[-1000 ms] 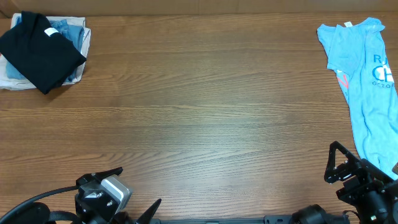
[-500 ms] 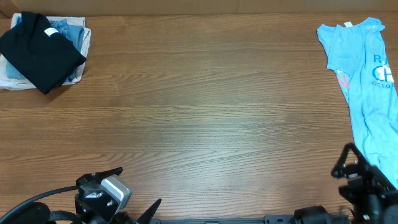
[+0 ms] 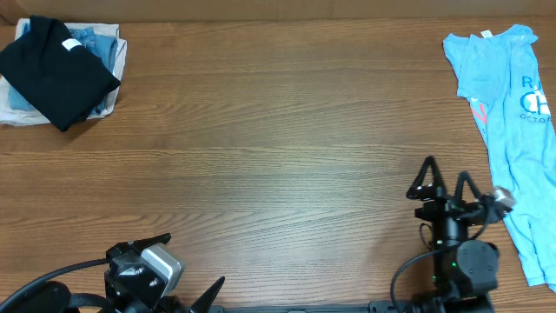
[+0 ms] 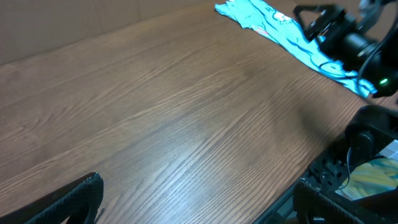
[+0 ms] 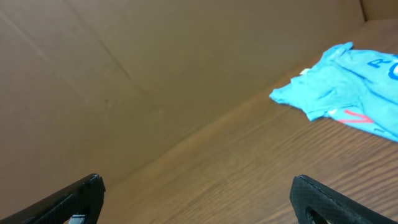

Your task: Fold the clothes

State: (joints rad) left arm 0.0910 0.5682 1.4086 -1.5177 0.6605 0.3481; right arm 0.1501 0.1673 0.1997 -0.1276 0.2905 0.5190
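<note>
The black T-shirt (image 3: 56, 74) lies folded, label up, on a stack of folded clothes (image 3: 102, 45) at the far left corner of the worktop (image 3: 278, 148), so its fold looks finished. Any next move would be a reach for the light blue T-shirt (image 3: 512, 139) at the right edge. The left claw (image 3: 193, 261) and the right claw (image 3: 446, 178) both gape wide, empty and touching nothing, well apart from the black shirt.
</note>
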